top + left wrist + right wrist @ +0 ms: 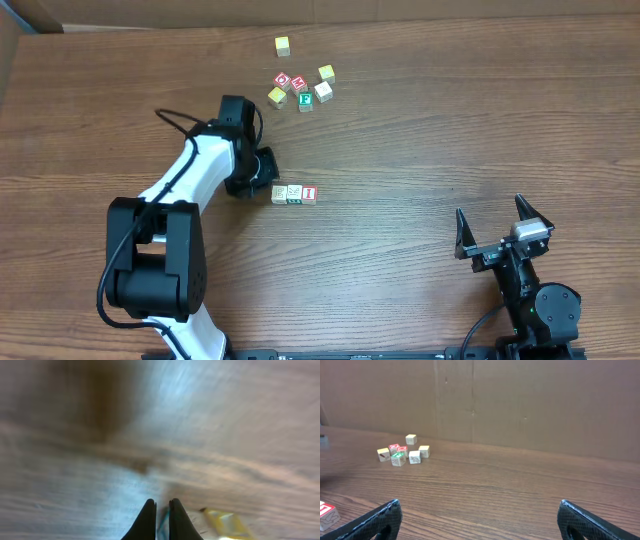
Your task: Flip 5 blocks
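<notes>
Jaws closed and empty on left gripper, wide open on right gripper; three blocks lined beside it seem flipped, two probably remain.

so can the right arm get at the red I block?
Probably yes. The open right gripper has only bare table between it and the red I block; the shut left gripper sits past the two neighbouring blocks.
</notes>
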Controlling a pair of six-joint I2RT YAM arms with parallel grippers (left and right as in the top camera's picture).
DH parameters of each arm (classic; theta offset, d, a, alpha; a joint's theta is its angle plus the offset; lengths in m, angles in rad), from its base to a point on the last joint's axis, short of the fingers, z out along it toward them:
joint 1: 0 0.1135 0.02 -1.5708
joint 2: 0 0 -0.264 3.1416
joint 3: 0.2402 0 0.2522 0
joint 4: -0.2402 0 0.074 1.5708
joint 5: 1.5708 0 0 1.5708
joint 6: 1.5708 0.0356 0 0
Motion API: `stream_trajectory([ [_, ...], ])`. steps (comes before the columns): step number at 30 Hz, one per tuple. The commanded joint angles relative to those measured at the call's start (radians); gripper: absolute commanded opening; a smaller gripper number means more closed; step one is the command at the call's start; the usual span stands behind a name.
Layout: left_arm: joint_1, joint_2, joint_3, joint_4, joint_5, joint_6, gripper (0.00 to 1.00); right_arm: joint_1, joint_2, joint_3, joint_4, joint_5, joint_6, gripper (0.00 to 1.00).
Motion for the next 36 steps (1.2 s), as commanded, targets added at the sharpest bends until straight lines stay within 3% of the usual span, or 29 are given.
stream_trajectory([
  [1, -0.026, 0.007, 0.097, 0.006, -0.023, 0.027, 0.04, -0.005, -0.007, -0.010, 0.004, -0.001, 0.000, 1.00],
  [5, -0.084, 0.007, 0.122, 0.044, -0.030, 0.026, 0.04, -0.005, -0.007, -0.010, 0.004, -0.001, 0.000, 1.00],
  [14, -0.245, 0.067, 0.122, 0.064, -0.220, 0.006, 0.04, -0.005, -0.007, -0.010, 0.004, -0.001, 0.000, 1.00],
  [36, -0.235, 0.091, 0.121, -0.047, -0.207, -0.027, 0.04, -0.005, -0.007, -0.010, 0.004, -0.001, 0.000, 1.00],
])
